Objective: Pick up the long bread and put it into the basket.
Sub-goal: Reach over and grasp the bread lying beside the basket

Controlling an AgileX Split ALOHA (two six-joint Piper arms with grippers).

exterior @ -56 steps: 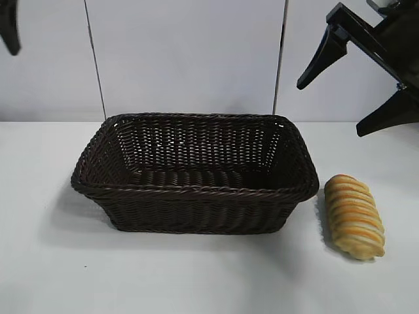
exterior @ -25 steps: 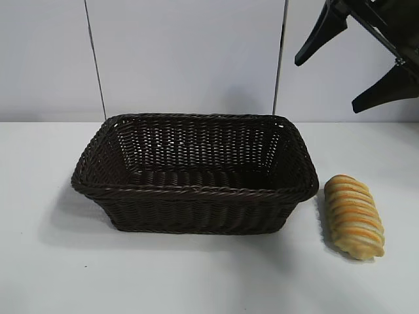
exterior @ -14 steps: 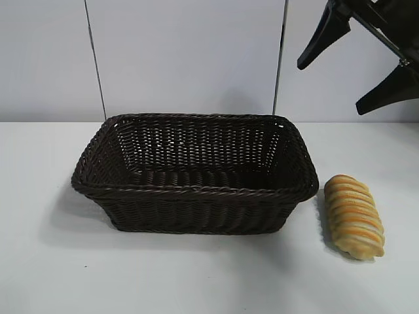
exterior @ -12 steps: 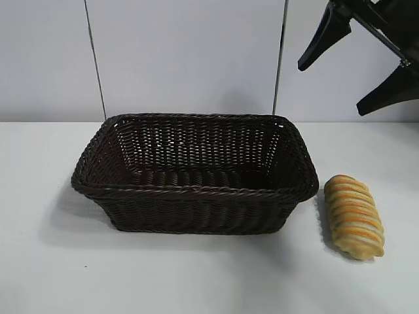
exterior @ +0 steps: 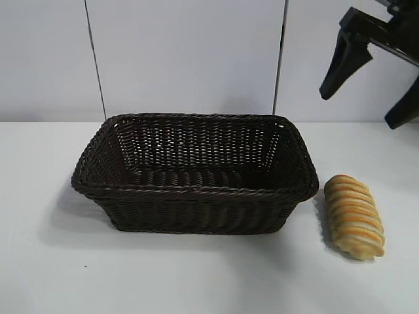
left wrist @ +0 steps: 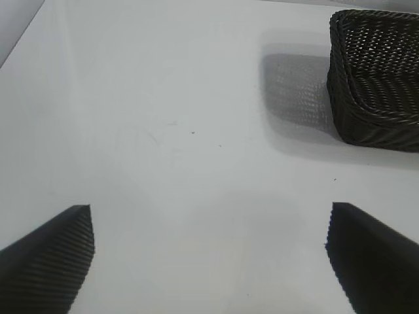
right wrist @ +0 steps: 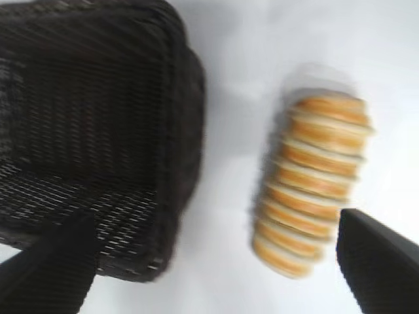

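The left gripper [left wrist: 209, 261] is out of the exterior view; its wrist camera shows its two fingers spread wide over bare table [left wrist: 163, 131], with one end of the basket [left wrist: 376, 78] off to the side, so this arm looks parked and plays no part for now.

The basket [exterior: 196, 190] sits at the middle of the table, empty, its braided rim flaring outward; its right end wall stands just beside the long bread [exterior: 354, 216], with only a narrow strip of table between them.

The long bread lies flat on the table to the right of the basket, its length running from far to near, untouched; in the right wrist view the long bread [right wrist: 314, 183] appears between the two dark fingertips, with the basket's corner [right wrist: 177, 131] close alongside.

The right gripper [exterior: 370, 85] hangs high at the upper right, well above the loaf and somewhat farther back, its fingers spread wide and holding nothing.

The likely trouble is that narrow gap; if the gripper comes down off-centre toward the left, one finger may strike or hook the basket rim and shove the basket; a grasp across the ridged, rounded top may slip or roll the loaf; a grip near one end may let it tilt and drop short of the basket.
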